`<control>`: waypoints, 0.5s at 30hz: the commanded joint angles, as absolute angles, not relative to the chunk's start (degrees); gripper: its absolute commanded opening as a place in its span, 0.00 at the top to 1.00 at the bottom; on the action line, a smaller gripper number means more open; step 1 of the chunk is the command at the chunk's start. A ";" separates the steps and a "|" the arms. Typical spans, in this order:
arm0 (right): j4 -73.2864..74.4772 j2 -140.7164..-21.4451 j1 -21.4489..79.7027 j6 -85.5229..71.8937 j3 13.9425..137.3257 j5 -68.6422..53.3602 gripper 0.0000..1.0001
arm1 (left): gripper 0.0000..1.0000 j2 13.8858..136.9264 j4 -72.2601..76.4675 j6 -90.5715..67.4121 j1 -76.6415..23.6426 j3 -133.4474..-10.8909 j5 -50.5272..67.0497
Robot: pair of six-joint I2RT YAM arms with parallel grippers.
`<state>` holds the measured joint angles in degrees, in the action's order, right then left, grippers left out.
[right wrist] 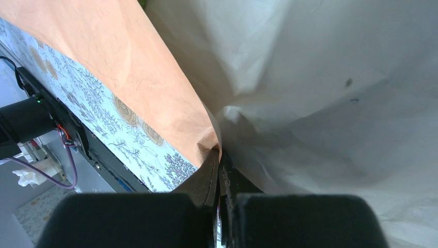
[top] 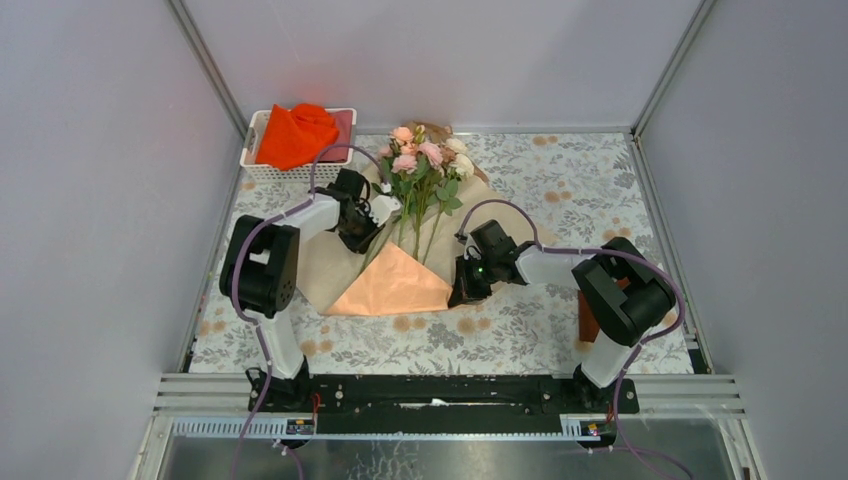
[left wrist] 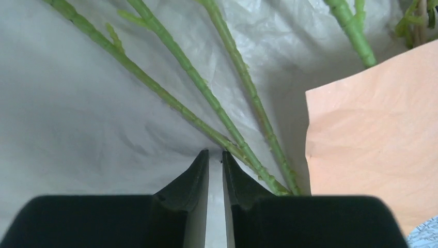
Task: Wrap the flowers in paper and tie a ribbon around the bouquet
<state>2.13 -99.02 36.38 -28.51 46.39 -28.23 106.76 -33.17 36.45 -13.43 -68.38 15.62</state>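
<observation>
Flowers (top: 425, 155): upper centre of the top view, blooms toward the back, stems (left wrist: 206, 93) fanning down toward the near side. They lie on the paper (top: 395, 285), which is spread under them with its peach corner folded up over the stem ends at mid-frame.

Right gripper (right wrist: 219, 155): clamped on the paper's edge, just right of the folded corner. Peach face on one side of the pinch, pale face on the other.

Left gripper (left wrist: 216, 154): tips down on the pale sheet just left of the stems, only a thin slit between the jaws. Cannot tell whether paper is caught in it.

Risks: thin sheet may tear at the right-hand pinch if pulled hard. A dragged flap could roll the stems out of line. The left tips sit close enough to nip a stem.

Counts: one sheet. About six blooms, too small to be sure. Three stems converging by the left tips, a fourth at upper right. Ribbon not made out. One basket (top: 280, 175), upper left, holding one orange-red cloth (top: 295, 135). One patterned mat (top: 560, 190).
</observation>
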 commanded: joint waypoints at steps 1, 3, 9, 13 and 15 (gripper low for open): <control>7.41 -98.88 36.53 -26.07 44.66 -22.48 1.00 | 0.80 107.09 -32.77 35.36 -15.11 -66.66 17.94; 7.44 -98.83 36.56 -26.08 44.48 -22.42 1.00 | 0.80 106.49 -32.41 35.61 -16.15 -65.84 17.94; 7.64 -98.85 36.56 -25.89 44.94 -22.47 1.00 | 0.79 104.83 -32.30 36.16 -18.20 -66.17 21.37; 7.73 -98.92 36.51 -25.95 45.01 -22.52 1.00 | 0.78 105.10 -32.69 35.22 -19.00 -67.77 24.55; 7.96 -98.69 36.56 -25.93 44.96 -22.45 1.00 | 0.77 105.75 -33.19 34.99 -19.07 -68.68 25.88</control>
<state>2.50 -98.72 36.38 -28.29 46.24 -27.88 105.78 -33.10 36.21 -18.33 -66.83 20.16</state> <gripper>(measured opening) 0.018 0.220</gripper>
